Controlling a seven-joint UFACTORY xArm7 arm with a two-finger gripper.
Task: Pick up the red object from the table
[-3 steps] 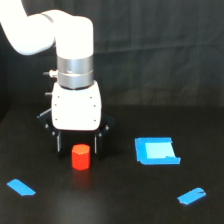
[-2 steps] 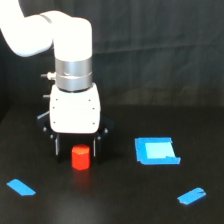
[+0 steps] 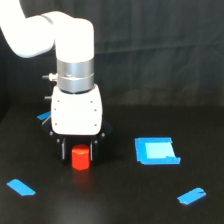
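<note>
Exterior view. The gripper (image 3: 78,150) is shown lowered over the red object (image 3: 80,157), its dark fingers (image 3: 63,148) spread and standing on either side of the block, which rests upright on the black surface (image 3: 120,200). The block is seen between the fingers; contact between either finger and the block cannot be made out, and a narrow gap appears to remain on the exterior view's left. The white gripper housing (image 3: 77,112) sits directly above the block and hides the upper part of the fingers.

A blue square patch (image 3: 156,150) lies well apart on the exterior view's right, with one blue tape strip (image 3: 192,195) nearer the lower right and another (image 3: 21,187) at the lower left.

Progress is judged as follows: approach and descent are complete, and the block is bracketed. Closing on the block and lifting it clear of the surface are not yet done.
</note>
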